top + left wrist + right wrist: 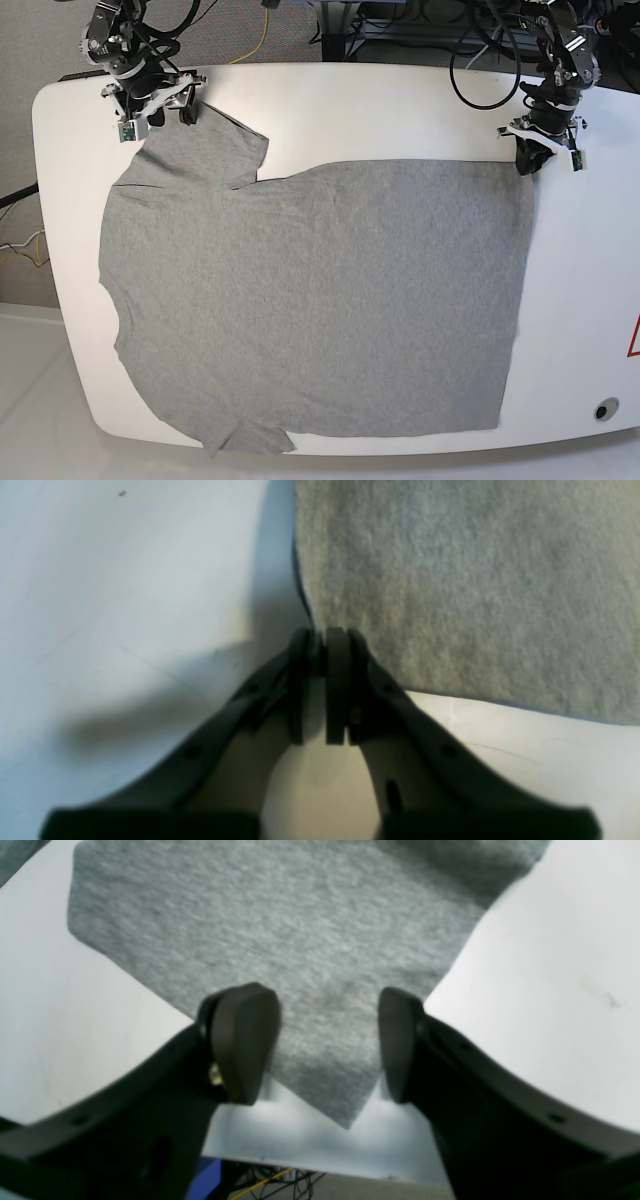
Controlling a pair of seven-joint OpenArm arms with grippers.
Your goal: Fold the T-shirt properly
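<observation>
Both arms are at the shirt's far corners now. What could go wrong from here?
1. The left gripper looks nearly shut right at the T-shirt hem corner, with little fabric visible between the jaws; a lift may slip.
2. The right gripper is open over the sleeve tip; lifting now would raise one side only and skew the fold.

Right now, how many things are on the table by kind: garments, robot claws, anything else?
Garments: 1, the plain heather-grey short-sleeved T-shirt, spread flat on the white table.
Robot claws: 2, the left claw at the shirt's hem corner and the right claw at a sleeve.
Anything else: 0 visible.
Total: 3.
</observation>
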